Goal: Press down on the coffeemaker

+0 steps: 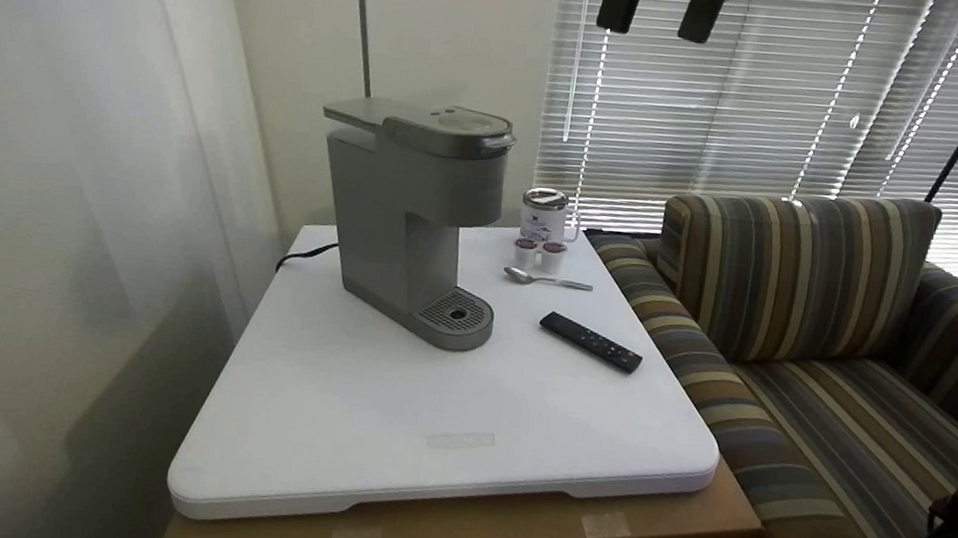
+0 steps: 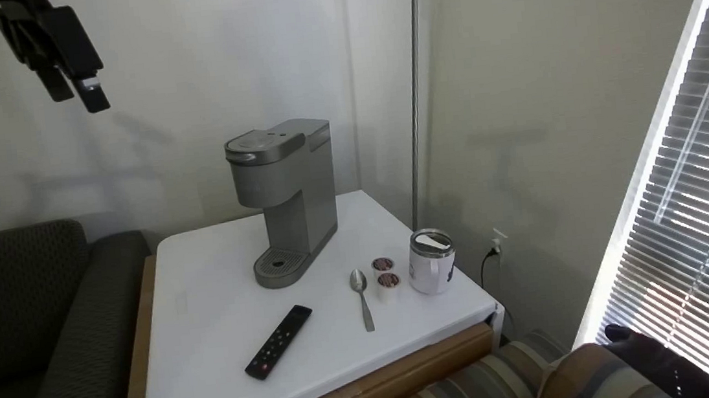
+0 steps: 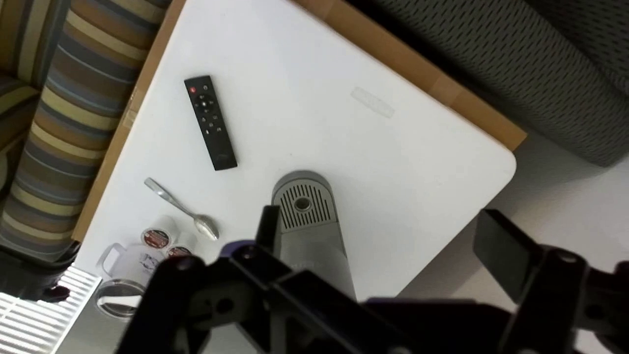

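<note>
Your gripper (image 1: 654,29) hangs, jaws spread, apart from the coffeemaker (image 1: 388,208) standing far left on the tabletop (image 1: 326,395) in an exterior view. Pressing appears outstanding, though how the lid (image 1: 460,123) sits is unclear.

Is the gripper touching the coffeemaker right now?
Apart. In an exterior view, the gripper hangs above and to one side of the coffeemaker, with wall showing between them.
</note>
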Action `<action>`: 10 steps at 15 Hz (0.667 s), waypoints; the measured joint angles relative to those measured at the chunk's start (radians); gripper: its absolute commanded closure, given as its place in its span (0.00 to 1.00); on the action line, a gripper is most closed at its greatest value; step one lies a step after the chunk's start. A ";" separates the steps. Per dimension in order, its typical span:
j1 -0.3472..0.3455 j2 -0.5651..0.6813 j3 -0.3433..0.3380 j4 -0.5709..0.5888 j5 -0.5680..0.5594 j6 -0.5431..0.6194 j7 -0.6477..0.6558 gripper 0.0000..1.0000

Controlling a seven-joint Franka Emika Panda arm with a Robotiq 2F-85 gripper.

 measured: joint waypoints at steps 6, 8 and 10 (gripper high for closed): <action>-0.005 0.088 -0.039 0.059 -0.023 0.113 -0.116 0.00; -0.006 0.124 -0.052 0.104 -0.034 0.114 -0.165 0.26; -0.007 0.166 -0.062 0.163 -0.046 0.108 -0.214 0.40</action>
